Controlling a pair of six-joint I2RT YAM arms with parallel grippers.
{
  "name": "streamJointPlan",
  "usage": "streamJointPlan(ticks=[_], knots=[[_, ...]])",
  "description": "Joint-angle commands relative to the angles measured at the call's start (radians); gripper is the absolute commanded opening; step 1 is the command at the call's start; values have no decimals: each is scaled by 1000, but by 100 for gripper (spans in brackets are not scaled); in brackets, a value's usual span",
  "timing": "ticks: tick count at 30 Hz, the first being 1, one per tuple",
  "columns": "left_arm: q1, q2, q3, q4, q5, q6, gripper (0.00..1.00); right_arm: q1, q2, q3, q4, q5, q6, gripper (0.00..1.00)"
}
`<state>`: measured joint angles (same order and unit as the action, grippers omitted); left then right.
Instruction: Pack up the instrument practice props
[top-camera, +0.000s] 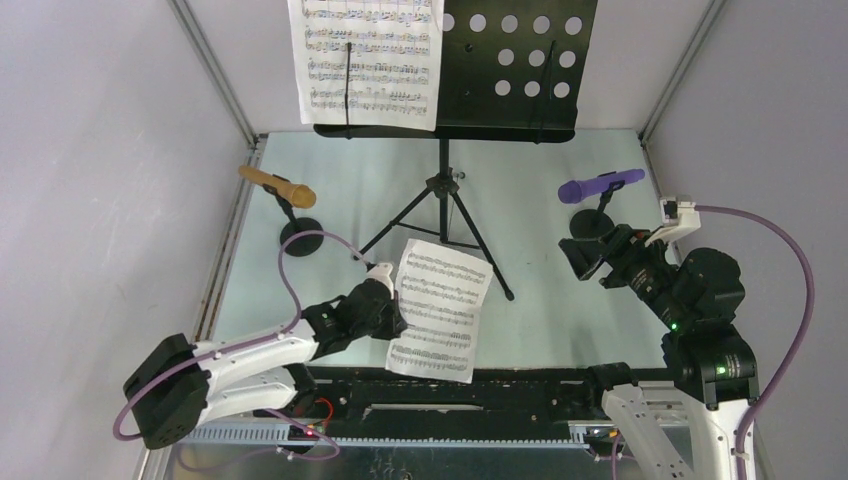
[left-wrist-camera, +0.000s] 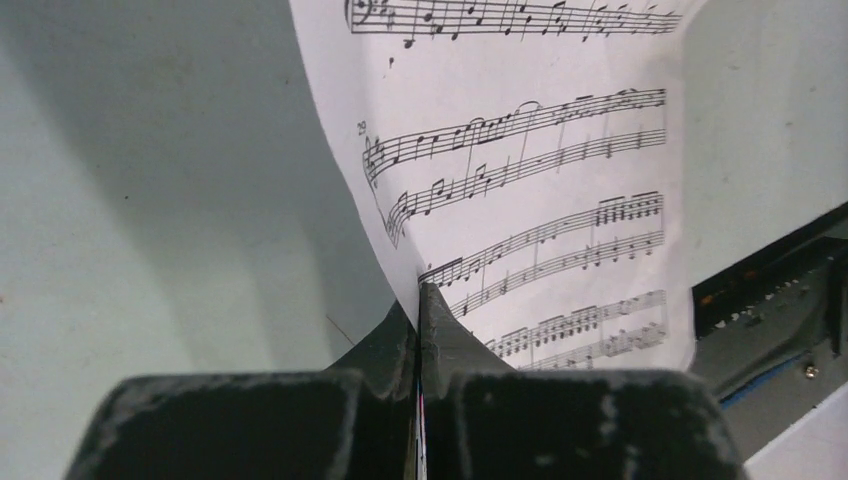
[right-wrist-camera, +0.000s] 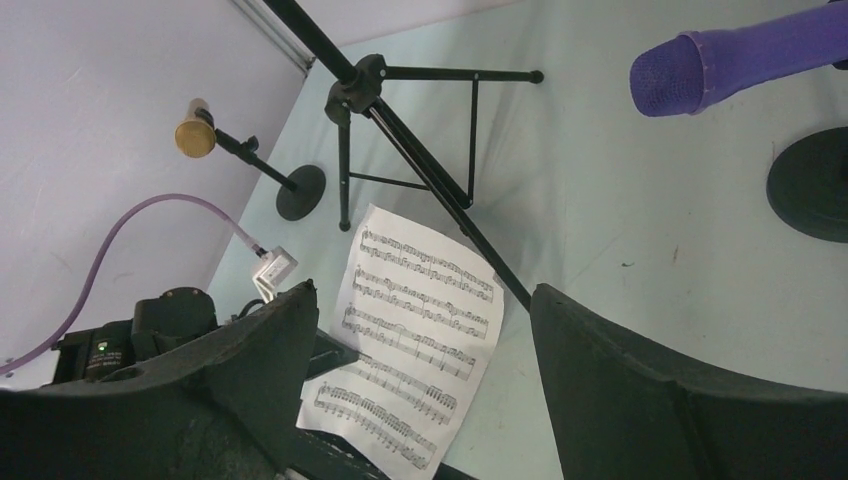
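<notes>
Left fingers (left-wrist-camera: 418, 335) clenched on sheet-music page (left-wrist-camera: 540, 200), right fingers (right-wrist-camera: 620, 380) spread empty near purple microphone (top-camera: 598, 185), tripod legs (top-camera: 440, 215) between.

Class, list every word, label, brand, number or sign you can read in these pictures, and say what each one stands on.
Loose sheet-music page pinched by the left end effector: music notation only; one tiny bar number beside a staff, too blurred to read surely.
Second page on the music rack: notation only, too small for any words.
Purple microphone, tan microphone: no text seen.
</notes>
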<state>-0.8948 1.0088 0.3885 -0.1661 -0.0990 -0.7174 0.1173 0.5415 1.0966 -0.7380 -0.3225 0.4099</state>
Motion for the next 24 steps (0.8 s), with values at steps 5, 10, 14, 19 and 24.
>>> streamJointPlan(ticks=[5,10,14,19,24], knots=[[-3,-11,-33,-47,-7,-76,0,-5,-11,-6,-18,38,-16,86],[-4,-43,-23,-85,-22,-69,2,-5,-25,-49,20,22,15,86],[-3,2,5,-82,-55,-53,4,-5,-21,-58,32,5,28,86],[21,66,49,-73,-94,-35,23,-5,-31,-58,29,8,17,86],[37,63,83,-86,-175,-27,51,-5,-43,-58,3,26,4,86]])
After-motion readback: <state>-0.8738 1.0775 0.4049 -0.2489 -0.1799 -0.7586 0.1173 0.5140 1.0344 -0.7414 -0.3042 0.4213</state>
